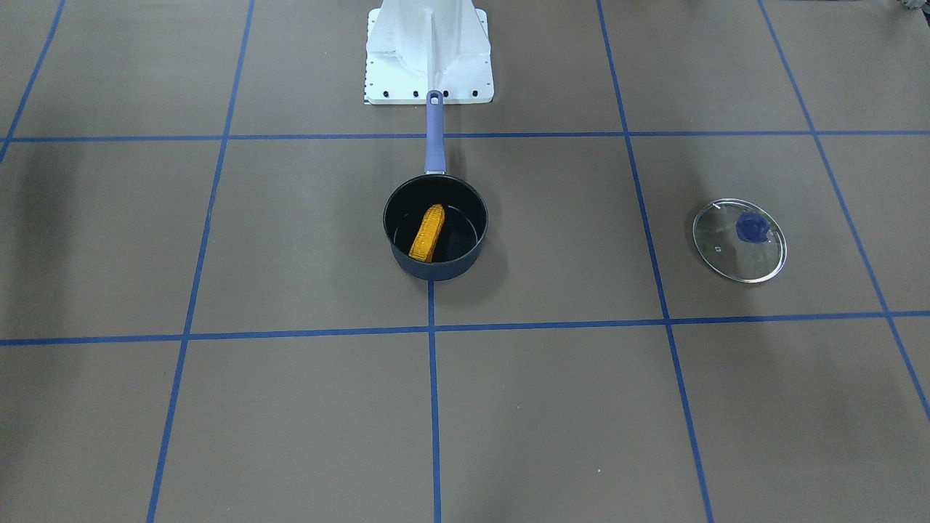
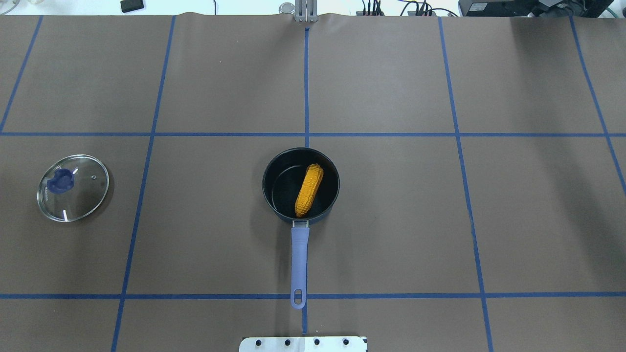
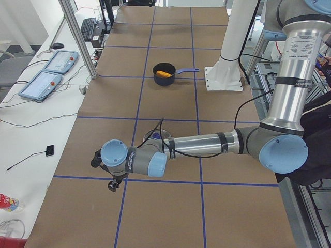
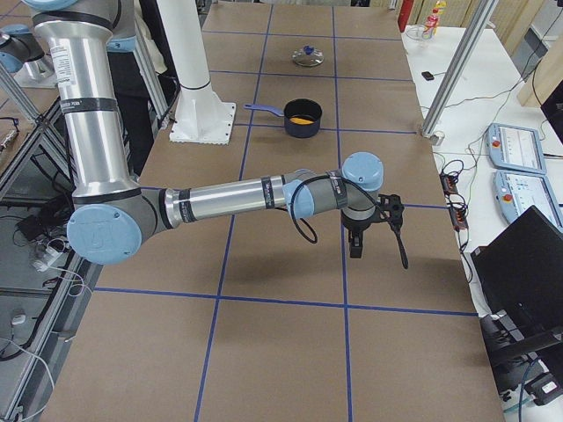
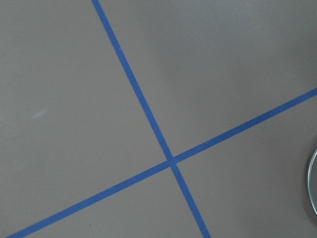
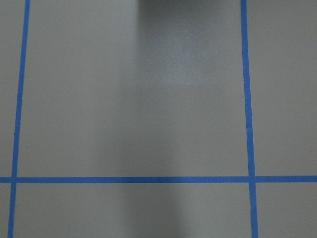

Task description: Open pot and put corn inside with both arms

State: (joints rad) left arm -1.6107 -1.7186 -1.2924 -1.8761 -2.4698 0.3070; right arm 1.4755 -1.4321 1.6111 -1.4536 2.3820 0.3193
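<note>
The pot (image 1: 436, 270) stands open at the middle of the brown table (image 2: 391, 220), its long periwinkle handle (image 1: 434, 138) pointing straight at the robot's white base (image 1: 429, 51). The corn (image 1: 427, 232) lies inside it, slanted across the black bottom with one end up against the wall. The glass lid (image 1: 740, 240) lies flat on the table well apart from the pot, on the robot's left side, blue knob up.

Both arms are drawn away from the pot, out towards the table's ends. The left arm (image 3: 201, 143) stretches its forearm out level and low over the table, passing beside the lid, with the wrist bent so the left gripper (image 3: 111, 182) points down at the paper. The right arm (image 4: 229, 198) mirrors it on the other side: upper link upright, forearm level, right gripper (image 4: 354, 248) hanging downward above a blue tape line.

Neither gripper appears in the front or overhead views (only in the side views), but both have their jaws wide open. The wrist cameras show only taped table, the left one catching the lid's rim at its edge.
</note>
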